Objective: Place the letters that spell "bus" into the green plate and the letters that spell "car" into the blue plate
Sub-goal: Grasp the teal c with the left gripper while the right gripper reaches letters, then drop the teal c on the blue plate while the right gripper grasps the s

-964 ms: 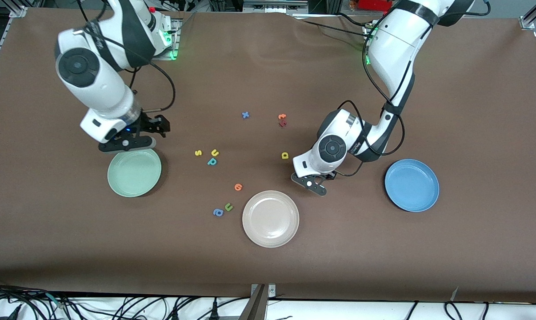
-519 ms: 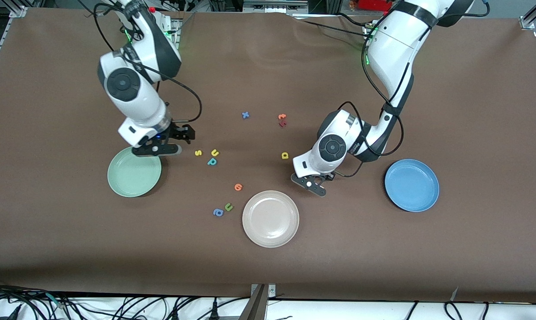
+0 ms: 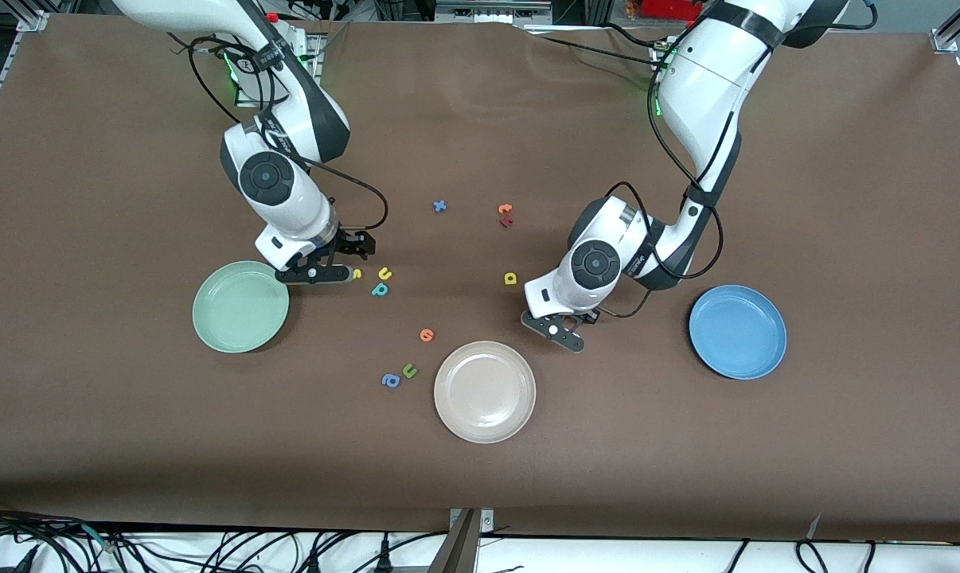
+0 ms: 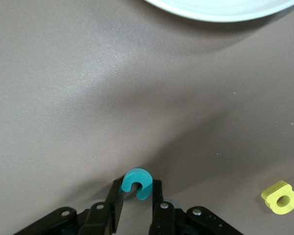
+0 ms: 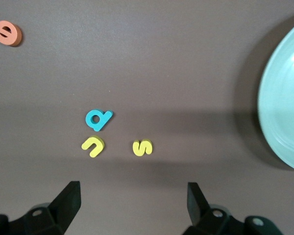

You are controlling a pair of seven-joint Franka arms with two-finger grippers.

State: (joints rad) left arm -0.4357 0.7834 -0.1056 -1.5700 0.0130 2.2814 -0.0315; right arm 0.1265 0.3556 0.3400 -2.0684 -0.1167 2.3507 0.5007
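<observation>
Both plates empty – green plate (image 3: pixel 240 306), blue plate (image 3: pixel 738 331). Left gripper (image 4: pixel 137 208) clamped on teal c (image 4: pixel 136 182) near beige plate (image 3: pixel 485 391). Right gripper (image 5: pixel 132 203) spread wide over s (image 5: pixel 142 148) – several letters left.

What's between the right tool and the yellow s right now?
Nothing. In the right wrist view only bare table separates the open right tool from the s. The front view agrees.

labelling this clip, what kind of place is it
Probably a robotics lab bench: two Franka arms bolted at a brown-covered table, cable bundles along its edge, and foam letters and plastic plates laid out as test props.
</observation>
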